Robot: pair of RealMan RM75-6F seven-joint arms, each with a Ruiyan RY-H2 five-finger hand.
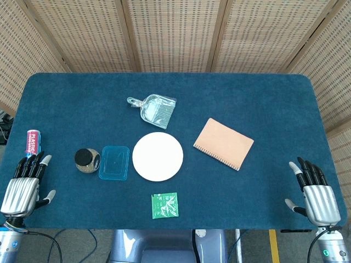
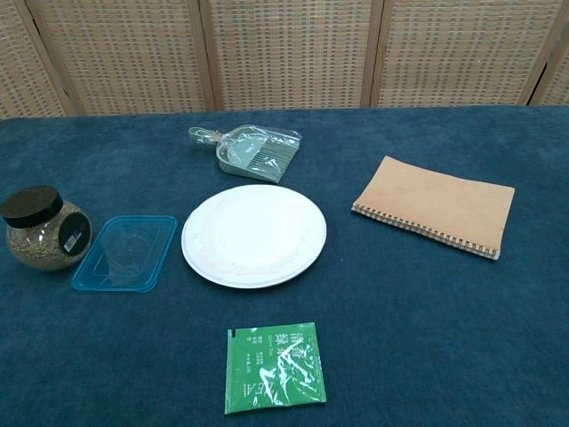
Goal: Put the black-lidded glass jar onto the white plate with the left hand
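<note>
The black-lidded glass jar [image 1: 86,160] [image 2: 44,229] stands upright on the blue cloth, filled with pale grains, left of a blue plastic lid. The white plate [image 1: 158,156] [image 2: 254,235] lies bare at the table's middle, to the right of that lid. My left hand [image 1: 23,186] rests open at the near left corner, well left of and nearer than the jar, fingers extended and holding nothing. My right hand [image 1: 315,192] rests open at the near right corner. Neither hand appears in the chest view.
A blue plastic lid [image 1: 114,163] [image 2: 124,253] lies between jar and plate. A clear dustpan [image 1: 153,108] sits behind the plate, a tan spiral notebook [image 1: 224,143] to its right, a green tea sachet [image 1: 164,205] in front. A red-and-blue tube [image 1: 33,141] lies far left.
</note>
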